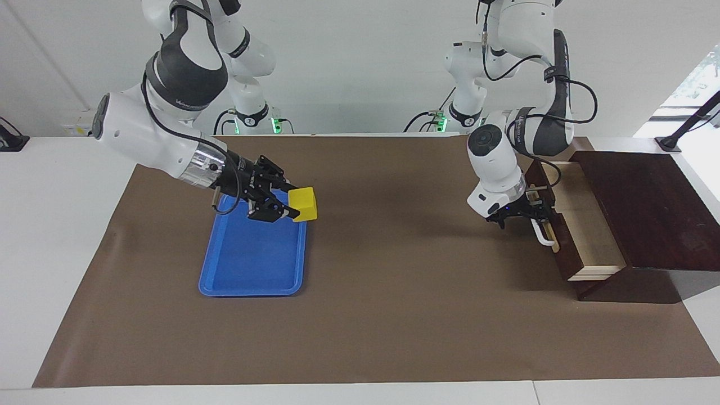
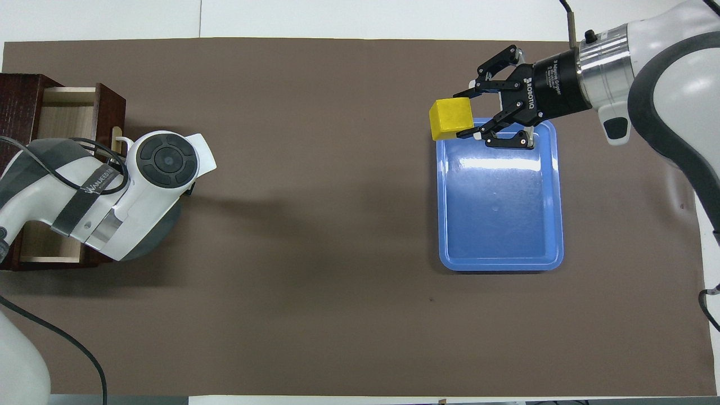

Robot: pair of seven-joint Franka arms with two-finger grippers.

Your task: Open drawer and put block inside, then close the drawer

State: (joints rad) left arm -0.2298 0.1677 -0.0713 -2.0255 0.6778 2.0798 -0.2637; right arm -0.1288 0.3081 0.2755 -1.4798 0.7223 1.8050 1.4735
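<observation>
table [image 1: 56, 253] | brown mat [image 1: 394, 315] | on mat: blue tray [image 1: 247, 275], wooden box [image 1: 647, 214]

Right claw [image 1: 289, 203] clamped, left claw [image 1: 526, 212] lowered

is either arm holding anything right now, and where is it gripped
The right pincer holds the yellow block by two opposite side faces, above the blue tray's edge. The left pincer is at the drawer's handle; its grip cannot be told.

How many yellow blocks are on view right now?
1: the small yellow cube block, held by the right gripper over the flat blue plastic tray. The open wooden drawer shows none.
</observation>
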